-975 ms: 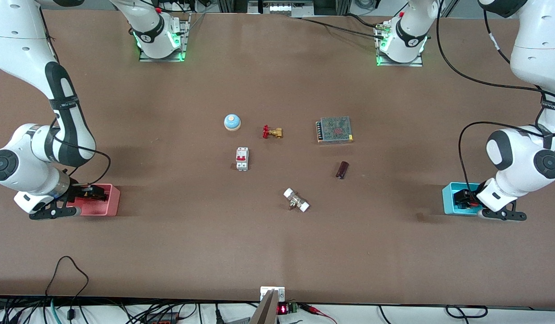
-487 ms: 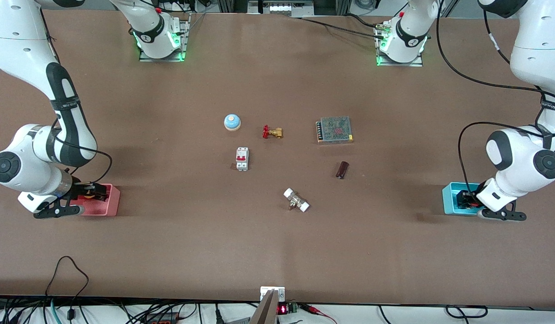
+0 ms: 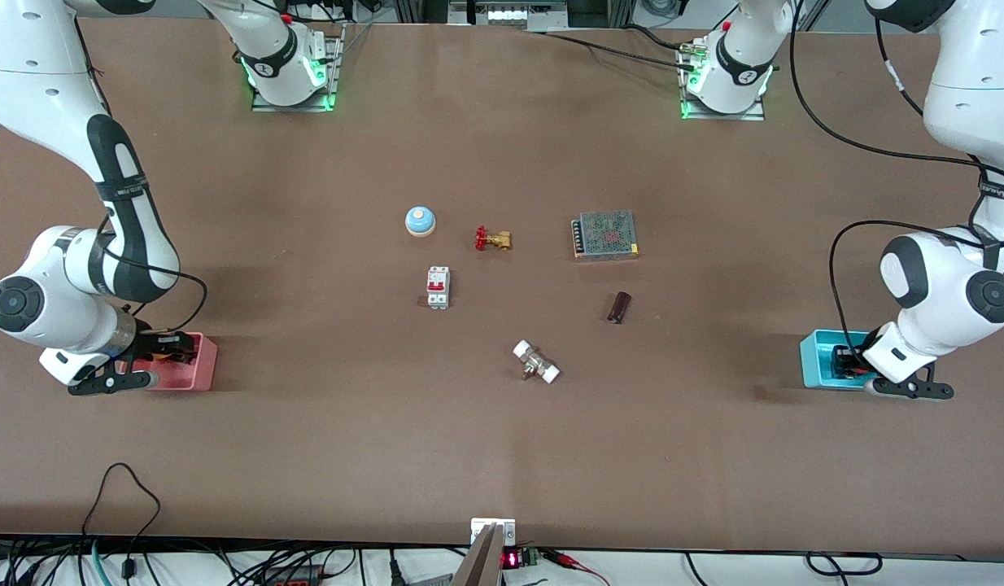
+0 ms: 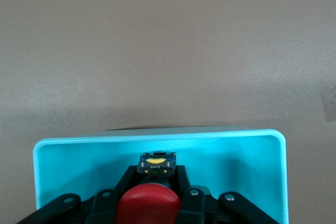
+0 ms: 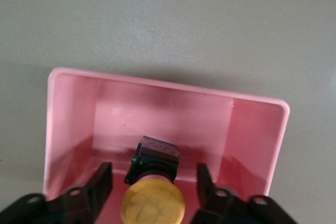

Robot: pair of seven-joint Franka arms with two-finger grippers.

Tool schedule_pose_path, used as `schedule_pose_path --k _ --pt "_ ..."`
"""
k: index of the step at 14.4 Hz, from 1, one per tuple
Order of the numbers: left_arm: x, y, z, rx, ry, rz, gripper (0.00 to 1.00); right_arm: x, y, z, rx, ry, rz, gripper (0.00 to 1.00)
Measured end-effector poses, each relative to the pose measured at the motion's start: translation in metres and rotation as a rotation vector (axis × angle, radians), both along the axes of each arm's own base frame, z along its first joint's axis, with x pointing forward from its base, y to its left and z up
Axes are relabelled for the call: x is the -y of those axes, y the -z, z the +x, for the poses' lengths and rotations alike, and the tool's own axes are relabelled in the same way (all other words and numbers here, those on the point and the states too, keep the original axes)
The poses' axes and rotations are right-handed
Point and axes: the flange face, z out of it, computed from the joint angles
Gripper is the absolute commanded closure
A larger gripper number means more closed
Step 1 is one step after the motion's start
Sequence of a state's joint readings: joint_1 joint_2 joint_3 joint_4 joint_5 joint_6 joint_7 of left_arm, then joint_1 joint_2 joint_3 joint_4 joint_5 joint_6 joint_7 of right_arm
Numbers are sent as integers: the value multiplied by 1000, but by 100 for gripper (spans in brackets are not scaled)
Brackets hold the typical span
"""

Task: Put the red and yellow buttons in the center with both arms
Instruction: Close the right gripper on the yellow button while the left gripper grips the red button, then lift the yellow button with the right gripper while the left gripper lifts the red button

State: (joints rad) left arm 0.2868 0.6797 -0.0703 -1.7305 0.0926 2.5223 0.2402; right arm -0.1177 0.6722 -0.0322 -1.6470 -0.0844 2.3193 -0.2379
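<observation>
Your left gripper, down in the cyan tray, has its fingers closed against the red button, while your right gripper, in the pink tray, spreads its fingers wide around the untouched yellow button.

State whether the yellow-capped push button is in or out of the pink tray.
In: the yellow-capped push button sits inside the pink tray, between the right gripper's spread fingers.

Bare brown bench surrounds the central white-and-red circuit breaker; blue dome bell and brass valve stand near it.
</observation>
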Motion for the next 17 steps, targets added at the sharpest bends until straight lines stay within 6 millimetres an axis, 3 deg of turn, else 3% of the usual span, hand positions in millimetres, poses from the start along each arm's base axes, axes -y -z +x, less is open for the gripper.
schedule_pose_path --k 4,8,10,14,17 --pt "-2 -16 6 17 -1 6 70 -6 -1 0 -11 -7 7 64" --pt "-4 -71 11 -46 -5 5 70 -6 -1 0 -21 -11 7 64" --pt "0 -104 14 -84 -1 1 69 -5 -12 0 -44 -43 9 64" --pt "40 -145 13 -131 30 -16 69 -7 -81 -4 -62 -72 11 64" --pt "96 -155 8 -203 2 -29 69 -40 -132 -12 -74 -53 31 64"
